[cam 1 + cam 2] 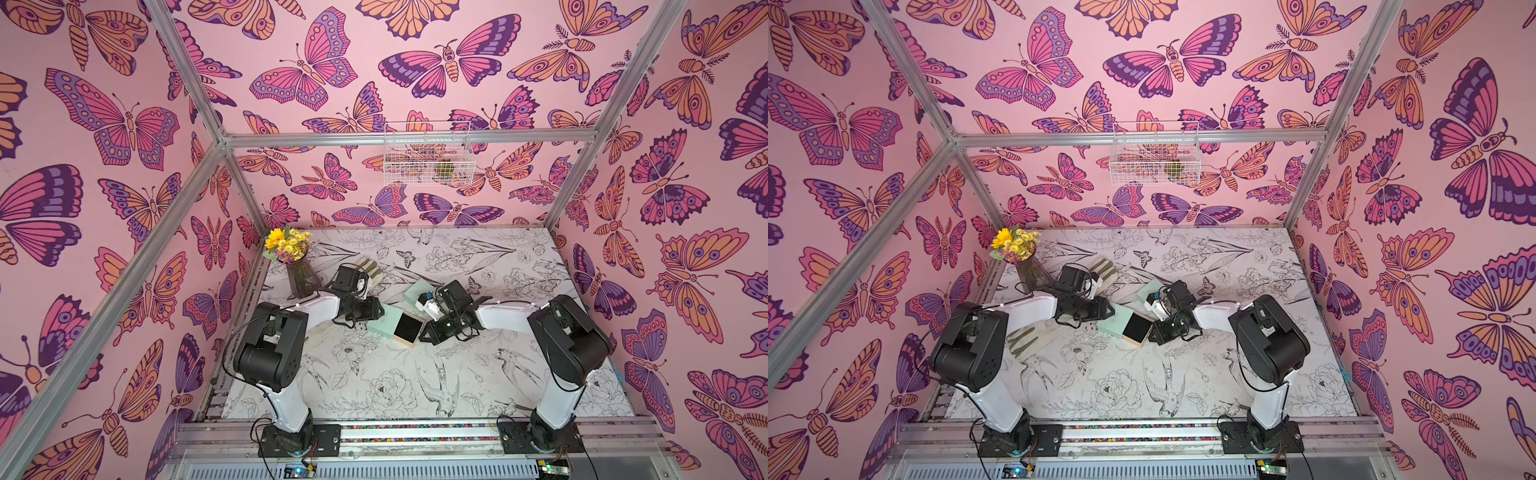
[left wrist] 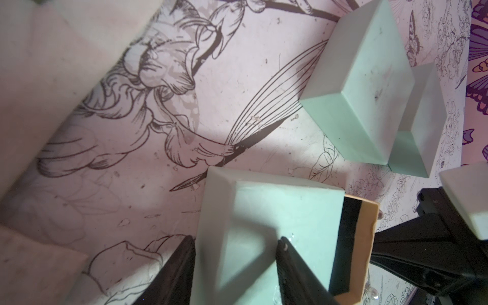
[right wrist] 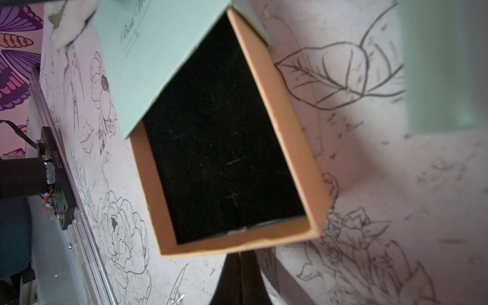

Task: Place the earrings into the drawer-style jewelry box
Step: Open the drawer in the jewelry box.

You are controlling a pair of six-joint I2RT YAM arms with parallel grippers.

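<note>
Left gripper (image 2: 237, 239) clamps the mint sleeve (image 2: 277, 211) of the jewelry box (image 1: 384, 326), jaws partly apart. Right gripper (image 3: 240, 257) fully closed, tips at the front wall of the pulled-out drawer (image 3: 285, 137)

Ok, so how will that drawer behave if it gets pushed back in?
Probably slides easily: the drawer sits pulled out of its sleeve, which the left gripper seems to clamp. Likely light and crushable, since its thin walls look like cardboard. The sleeve might skid on the table if released.
</note>
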